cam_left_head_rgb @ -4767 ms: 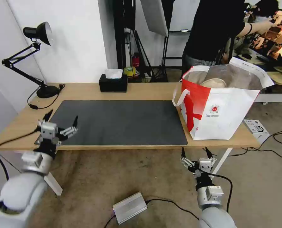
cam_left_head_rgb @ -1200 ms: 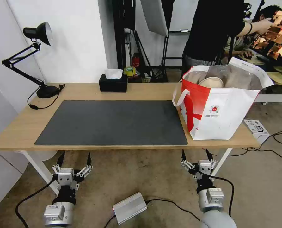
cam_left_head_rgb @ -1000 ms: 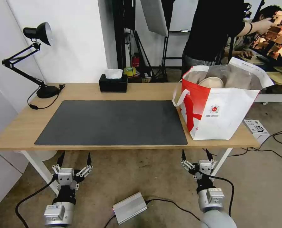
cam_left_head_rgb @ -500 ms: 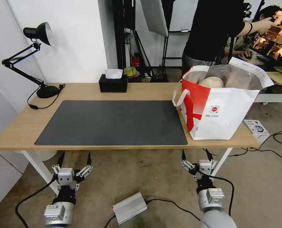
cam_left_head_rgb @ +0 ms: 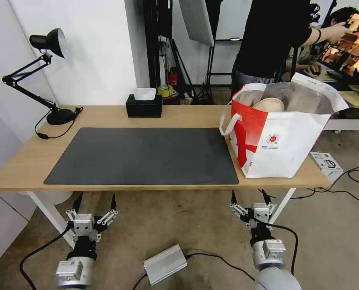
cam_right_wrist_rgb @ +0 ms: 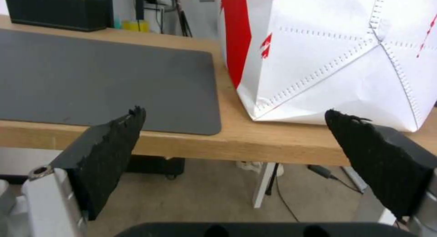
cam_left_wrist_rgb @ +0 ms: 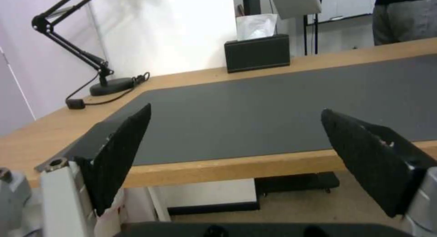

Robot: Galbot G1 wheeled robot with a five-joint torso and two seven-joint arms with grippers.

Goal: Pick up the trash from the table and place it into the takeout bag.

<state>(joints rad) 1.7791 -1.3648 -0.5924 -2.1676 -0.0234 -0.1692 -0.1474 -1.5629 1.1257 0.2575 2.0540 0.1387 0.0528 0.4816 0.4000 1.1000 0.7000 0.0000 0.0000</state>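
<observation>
Takeout bag (cam_left_head_rgb: pixel 280 149): upright at counter (cam_left_head_rgb: pixel 107 117) right end, beige pulp bowl (cam_left_head_rgb: pixel 269 104) inside.
Left gripper (cam_left_head_rgb: pixel 94 209), right gripper (cam_left_head_rgb: pixel 250 203): below front edge, jaws spread, empty.
Risk: bag sits near the edge; a rising right arm could snag it.

White-and-red takeout bag (cam_left_head_rgb: pixel 280 139) stands upright and open at the right end of the light-wood table (cam_left_head_rgb: pixel 107 114), just beside the dark grey mat (cam_left_head_rgb: pixel 143 155), silver foil lining showing, white strap handle hanging on its left side, beige pulp bowl (cam_left_head_rgb: pixel 269 104) tilted inside near the rim.
</observation>
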